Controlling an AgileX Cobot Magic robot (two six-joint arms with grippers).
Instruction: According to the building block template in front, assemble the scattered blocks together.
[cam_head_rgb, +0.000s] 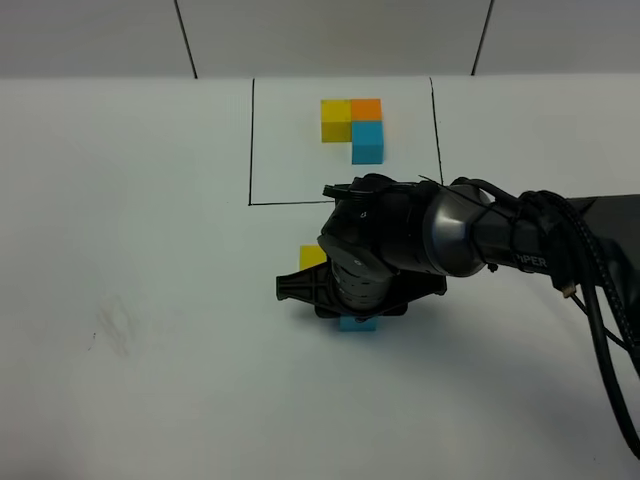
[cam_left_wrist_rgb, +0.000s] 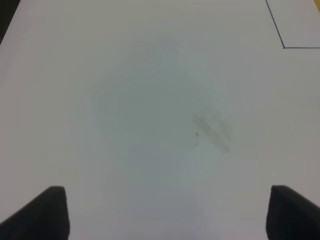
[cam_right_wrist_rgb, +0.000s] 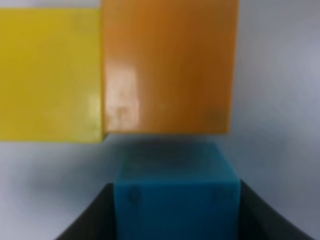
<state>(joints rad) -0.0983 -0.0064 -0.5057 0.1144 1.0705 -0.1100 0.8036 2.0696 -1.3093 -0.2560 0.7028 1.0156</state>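
The template sits inside a black drawn rectangle (cam_head_rgb: 250, 140) at the back: a yellow (cam_head_rgb: 335, 120), an orange (cam_head_rgb: 367, 108) and a sky-blue cube (cam_head_rgb: 368, 142) in an L. My right gripper (cam_right_wrist_rgb: 175, 210) reaches to the table's middle and is shut on the loose sky-blue cube (cam_right_wrist_rgb: 175, 192), whose edge shows under the wrist in the high view (cam_head_rgb: 357, 323). Just beyond it, the loose yellow cube (cam_right_wrist_rgb: 50, 75) and orange cube (cam_right_wrist_rgb: 167, 65) stand side by side, touching. In the high view only the yellow one (cam_head_rgb: 312, 257) shows; the orange is hidden by the arm. My left gripper (cam_left_wrist_rgb: 160, 215) is open and empty.
The right arm (cam_head_rgb: 480, 235) and its cables (cam_head_rgb: 600, 310) lie across the table's right half. A faint grey smudge (cam_head_rgb: 112, 328) marks the left part of the white table; it also shows in the left wrist view (cam_left_wrist_rgb: 212, 131), with a corner of the black frame (cam_left_wrist_rgb: 284, 47).
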